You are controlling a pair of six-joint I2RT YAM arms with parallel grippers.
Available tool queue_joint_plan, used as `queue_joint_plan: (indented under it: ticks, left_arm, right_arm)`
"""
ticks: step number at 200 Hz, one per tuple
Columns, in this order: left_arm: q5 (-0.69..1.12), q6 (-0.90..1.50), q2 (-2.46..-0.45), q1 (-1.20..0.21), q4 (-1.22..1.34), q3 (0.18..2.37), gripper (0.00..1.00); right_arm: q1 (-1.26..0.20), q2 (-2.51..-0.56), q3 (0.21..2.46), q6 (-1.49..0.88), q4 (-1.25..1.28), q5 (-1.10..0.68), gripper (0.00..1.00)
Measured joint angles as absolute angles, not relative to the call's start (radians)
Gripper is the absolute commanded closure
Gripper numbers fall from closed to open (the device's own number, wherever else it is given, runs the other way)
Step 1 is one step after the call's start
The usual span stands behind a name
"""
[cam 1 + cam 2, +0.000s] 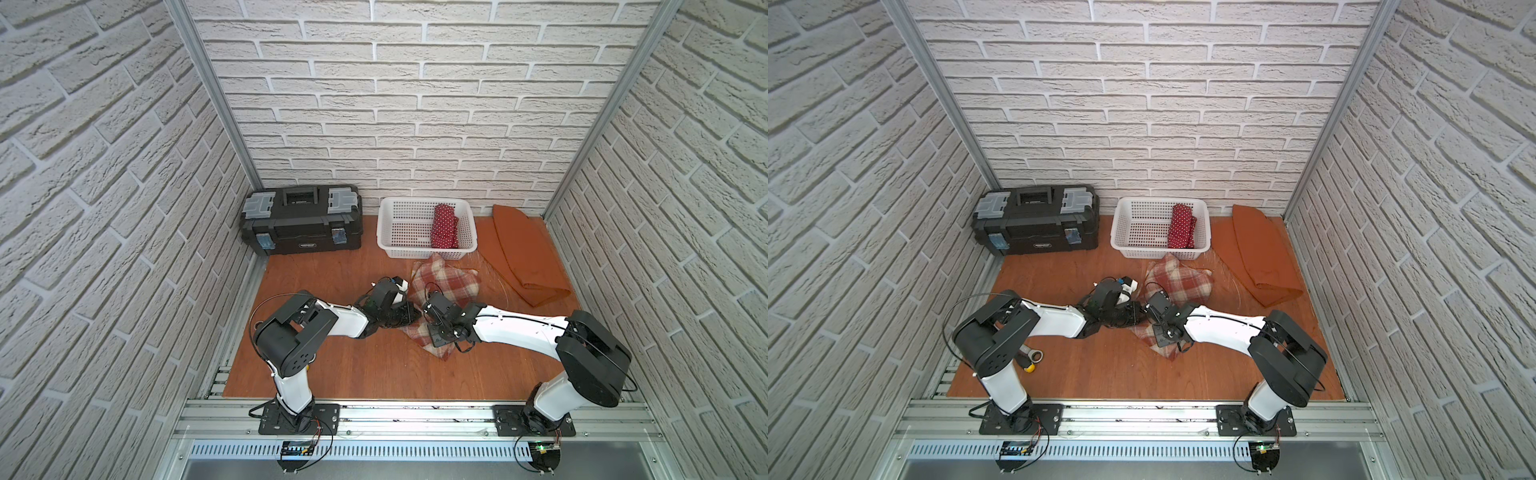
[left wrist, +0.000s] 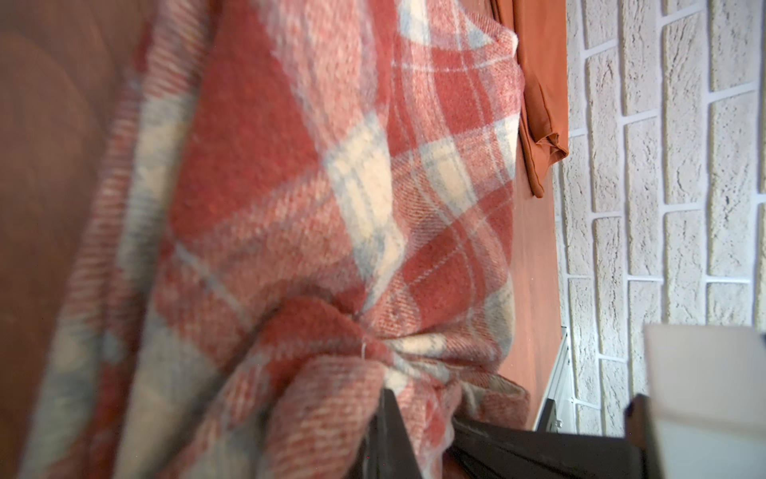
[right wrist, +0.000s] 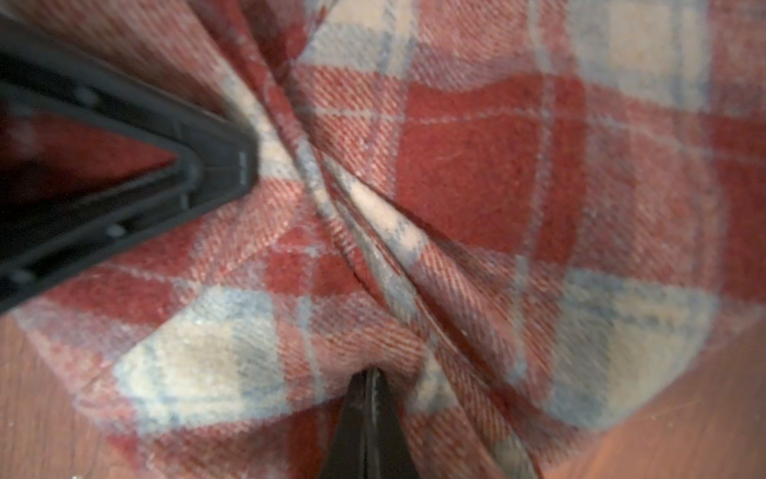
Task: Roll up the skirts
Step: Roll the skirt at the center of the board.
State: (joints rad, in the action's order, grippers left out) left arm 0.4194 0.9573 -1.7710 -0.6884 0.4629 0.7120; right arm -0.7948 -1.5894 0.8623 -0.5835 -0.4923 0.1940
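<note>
1. In both top views, we saw the plaid skirt (image 1: 448, 286) (image 1: 1180, 282) lying rumpled on the wooden table (image 1: 374, 365), just in front of the white basket (image 1: 405, 226). The left gripper (image 1: 409, 313) and right gripper (image 1: 428, 309) met tip to tip at the skirt's near left edge. The polka-dot skirt (image 1: 444, 227) lay rolled inside the basket, against its right wall. The rust-orange skirt (image 1: 524, 255) lay folded flat at the table's far right, beside the basket. A black toolbox (image 1: 301, 220) stood at the back left.
2. From the left wrist, we saw the left gripper (image 2: 384, 396) with its jaws pressed together on a bunched fold of the plaid skirt (image 2: 290, 166), creases fanning out from the pinch.
3. From the right wrist, we saw the right gripper (image 3: 368, 375) likewise clamped on a pucker of the plaid skirt (image 3: 476, 166), with the left gripper (image 3: 236, 166) biting the cloth nearby.
</note>
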Motion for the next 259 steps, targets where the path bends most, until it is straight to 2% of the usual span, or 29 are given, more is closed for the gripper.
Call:
queue_joint_plan:
  ticks: [47,87,91,101,112,129,144,171,212,238,259]
  left_arm:
    - [0.512,0.907,-1.761,-0.564,0.420,0.710,1.00]
    - [0.467,0.879,-1.684,-0.508,0.326,0.648,1.00]
    - [0.459,0.878,-1.666,-0.505,0.305,0.638,0.98]
    - [0.435,0.871,-1.604,-0.506,0.249,0.617,0.88]
    - [0.402,0.860,-1.515,-0.519,0.183,0.600,0.55]
    - [0.327,0.860,-1.361,-0.559,0.110,0.585,0.21]
    - [0.263,0.878,-1.246,-0.612,0.096,0.560,0.02]
    - [0.178,0.941,-1.166,-0.703,0.144,0.460,0.02]
    - [0.122,1.031,-1.262,-0.730,0.308,0.345,0.02]
    - [0.118,1.075,-1.384,-0.729,0.479,0.350,0.14]
    - [0.131,1.148,-1.482,-0.728,0.638,0.352,0.19]
  right_arm:
    - [-0.791,-1.587,0.842,-0.623,-0.463,0.189,0.98]
    - [-0.788,-1.584,0.847,-0.621,-0.464,0.184,0.98]
    - [-0.788,-1.585,0.847,-0.621,-0.466,0.184,0.98]
    - [-0.787,-1.586,0.850,-0.620,-0.468,0.182,0.98]
    - [-0.786,-1.587,0.852,-0.617,-0.471,0.181,0.98]
    - [-0.785,-1.592,0.859,-0.612,-0.477,0.179,0.98]
    - [-0.785,-1.596,0.863,-0.607,-0.481,0.179,0.98]
    - [-0.785,-1.601,0.869,-0.594,-0.485,0.178,0.98]
    - [-0.785,-1.606,0.876,-0.583,-0.488,0.178,0.97]
    - [-0.785,-1.605,0.875,-0.583,-0.491,0.179,0.98]
    - [-0.785,-1.597,0.867,-0.583,-0.487,0.179,0.98]
